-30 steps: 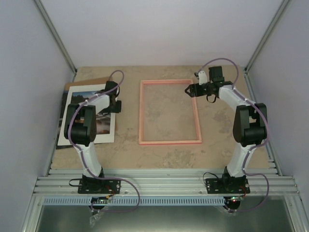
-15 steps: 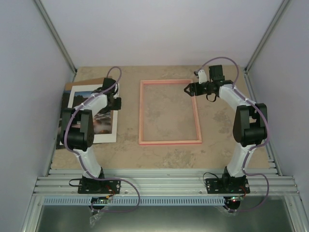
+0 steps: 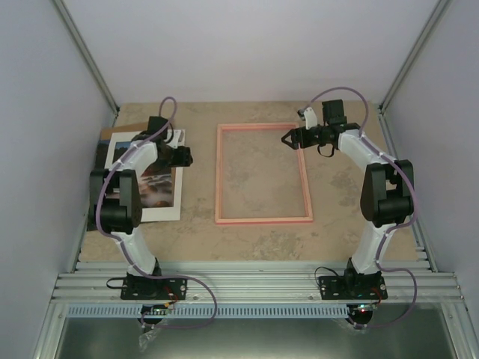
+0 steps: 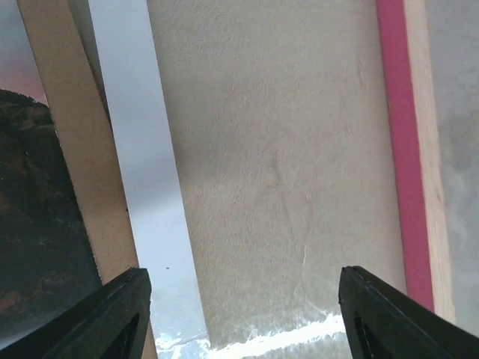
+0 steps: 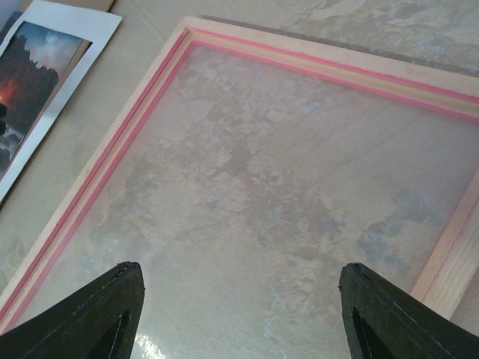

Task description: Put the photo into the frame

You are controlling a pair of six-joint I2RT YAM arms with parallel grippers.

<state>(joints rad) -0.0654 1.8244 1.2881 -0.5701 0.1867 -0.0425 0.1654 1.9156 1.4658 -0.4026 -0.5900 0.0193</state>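
The photo (image 3: pixel 163 196) is lying face up on the left side of the counter (image 3: pixel 254 239). It is partly covering a brown board (image 3: pixel 111 134) that is peeking out at the upper left of the overhead view. The frame (image 3: pixel 262 220) is lying flat in the middle of the counter, near the photo's right edge but not touching it, with only bare counter showing inside it.

The left gripper (image 3: pixel 183 155) is sitting over the photo's upper right edge, pointing toward the frame. Its 2 fingers are standing wide apart with nothing between them. In the left wrist view, the gripper (image 4: pixel 247 314) is framing bare counter, with the photo's white border (image 4: pixel 142 187) on the left and a pink rail of the frame (image 4: pixel 400 149) on the right.

The right gripper (image 3: pixel 288 139) is sitting over the frame's upper right corner, likewise spread and holding nothing. Its wrist camera is looking past the gripper (image 5: pixel 239 314) into the frame (image 5: pixel 112 164), and the photo (image 5: pixel 45 67) is showing at that view's upper left.
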